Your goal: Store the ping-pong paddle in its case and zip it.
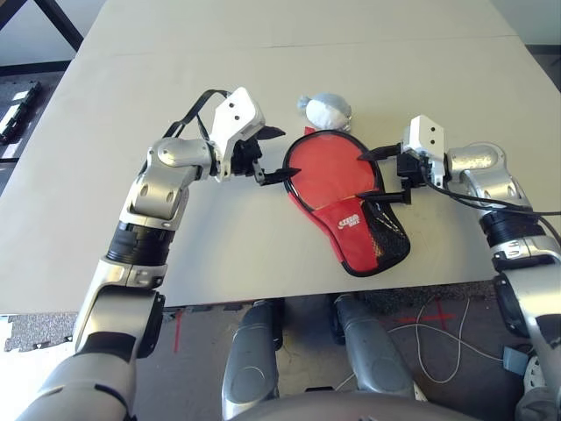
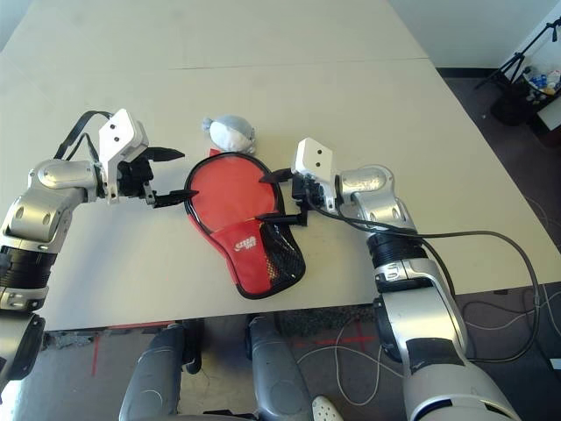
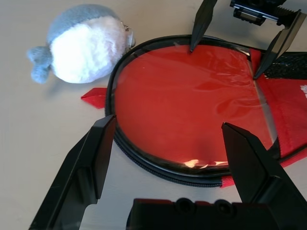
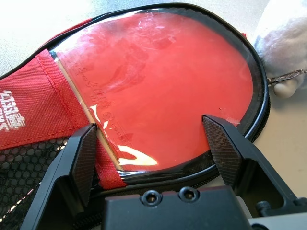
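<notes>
Ping-pong paddle (image 1: 326,164): red rubber face up, lying inside the red case (image 1: 361,230) near the table's (image 1: 263,61) front edge, handle end hidden under the logo flap; black zipper rim around the head. Left gripper (image 1: 272,160) and right gripper (image 1: 383,173) flank the head, both with fingers spread wide, holding nothing. Plush toy (image 1: 326,108), grey and white, just beyond the case; insertion looks done, so next the zip pull needs finding.

One paddle (image 1: 329,164) — one case (image 1: 364,230) — one plush toy (image 1: 325,110).
</notes>
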Motion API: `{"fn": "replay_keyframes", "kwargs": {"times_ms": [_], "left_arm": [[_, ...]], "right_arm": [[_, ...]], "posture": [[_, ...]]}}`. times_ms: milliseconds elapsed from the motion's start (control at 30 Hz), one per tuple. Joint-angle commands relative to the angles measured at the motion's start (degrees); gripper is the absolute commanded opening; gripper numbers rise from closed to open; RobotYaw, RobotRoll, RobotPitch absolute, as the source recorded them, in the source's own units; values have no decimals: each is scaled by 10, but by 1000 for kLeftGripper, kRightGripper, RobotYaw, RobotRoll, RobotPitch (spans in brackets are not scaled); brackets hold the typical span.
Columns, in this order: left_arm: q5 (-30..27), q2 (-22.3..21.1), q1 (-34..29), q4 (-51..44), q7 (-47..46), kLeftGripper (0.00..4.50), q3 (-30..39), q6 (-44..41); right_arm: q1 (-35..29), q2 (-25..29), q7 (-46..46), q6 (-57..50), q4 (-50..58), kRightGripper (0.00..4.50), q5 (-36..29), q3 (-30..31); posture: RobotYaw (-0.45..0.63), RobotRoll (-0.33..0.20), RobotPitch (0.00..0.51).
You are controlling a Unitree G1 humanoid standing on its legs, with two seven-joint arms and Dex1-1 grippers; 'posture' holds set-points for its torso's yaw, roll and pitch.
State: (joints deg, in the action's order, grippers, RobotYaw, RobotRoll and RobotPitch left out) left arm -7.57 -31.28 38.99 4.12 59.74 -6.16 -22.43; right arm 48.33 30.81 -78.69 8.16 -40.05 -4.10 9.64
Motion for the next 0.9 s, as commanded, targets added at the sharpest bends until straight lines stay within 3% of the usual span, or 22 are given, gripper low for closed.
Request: {"fn": "replay_keyframes", "kwargs": {"times_ms": [33,633,900], "left_arm": [[-14,6,-16,-24,3,4466,-22,-27],[21,22,-24,11,-22,4466,-105,-52],[32,24,-28,19,-28,4466,-118,-49]], "right_arm": [[-27,-8,-8,-5,-20,4500,35,40],[-20,0,-10,-9,-20,4500,33,35],[30,21,-32,-35,-14,4500,14,17]], "posture": [[4,0,275],[-18,0,273],[-23,0,273]]}}
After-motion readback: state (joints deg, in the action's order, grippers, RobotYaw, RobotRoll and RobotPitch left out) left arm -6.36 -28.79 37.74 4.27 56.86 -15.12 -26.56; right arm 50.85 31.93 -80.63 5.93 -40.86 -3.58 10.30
